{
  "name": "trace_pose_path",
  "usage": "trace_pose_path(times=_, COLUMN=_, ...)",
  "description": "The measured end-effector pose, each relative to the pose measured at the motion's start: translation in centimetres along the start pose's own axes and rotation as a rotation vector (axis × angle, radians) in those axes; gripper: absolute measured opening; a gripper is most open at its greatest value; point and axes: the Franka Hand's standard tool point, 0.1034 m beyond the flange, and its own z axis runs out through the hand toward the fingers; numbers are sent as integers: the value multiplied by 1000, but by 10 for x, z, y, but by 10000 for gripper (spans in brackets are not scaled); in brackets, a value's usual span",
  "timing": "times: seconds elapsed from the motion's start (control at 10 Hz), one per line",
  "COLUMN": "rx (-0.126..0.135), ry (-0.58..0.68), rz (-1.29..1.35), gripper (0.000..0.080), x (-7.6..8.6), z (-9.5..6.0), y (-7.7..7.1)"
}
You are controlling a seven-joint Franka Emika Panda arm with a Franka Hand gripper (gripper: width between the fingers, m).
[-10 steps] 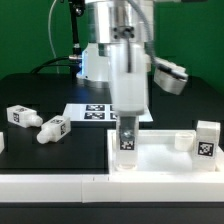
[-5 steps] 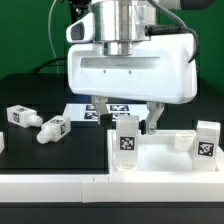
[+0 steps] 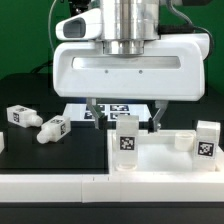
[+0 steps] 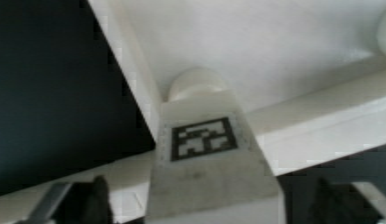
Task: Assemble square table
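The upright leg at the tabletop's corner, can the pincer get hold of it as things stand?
Probably yes. The pincer hangs open right over the leg and straddles it in the wrist view, with nothing between pincer and leg to block a close.

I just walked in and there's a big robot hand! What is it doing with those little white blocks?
The robot arm is building a small square table. Its gripper hangs open over a standing leg at one corner of the white tabletop, with a finger on each side, not touching it. A second leg stands upright further to the exterior view's right. Two loose legs lie on the black table at the exterior view's left.
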Motion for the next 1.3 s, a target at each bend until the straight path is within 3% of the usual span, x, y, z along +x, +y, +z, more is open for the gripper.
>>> trace_pose_path(times=0.2, rx=2, ry=0, rz=123, gripper=283, x=0, z=0, y=0)
trace_pose_path(times=0.5, rx=1, ry=-1, rz=349, gripper=284, x=0, z=1, y=1)
trace_pose_path(times=0.7, rx=-18, ry=-20, rz=693, gripper=284, x=-1, z=1, y=2)
trace_pose_path(times=0.8, rx=-15, ry=-56, rz=883, gripper=284, x=0, z=1, y=3)
trace_pose_path(times=1.0, rx=47, ry=-116, rz=1259, gripper=284, x=1, z=2, y=6)
trace_pose_path(times=1.1, rx=53, ry=-131, rz=1361, gripper=284, x=0, z=2, y=6)
trace_pose_path(times=1.2, rx=50, ry=-132, rz=1402, gripper=381, x=0, z=3, y=5)
trace_pose_path(times=1.3, rx=50, ry=-131, rz=1378, gripper=381, x=0, z=3, y=5)
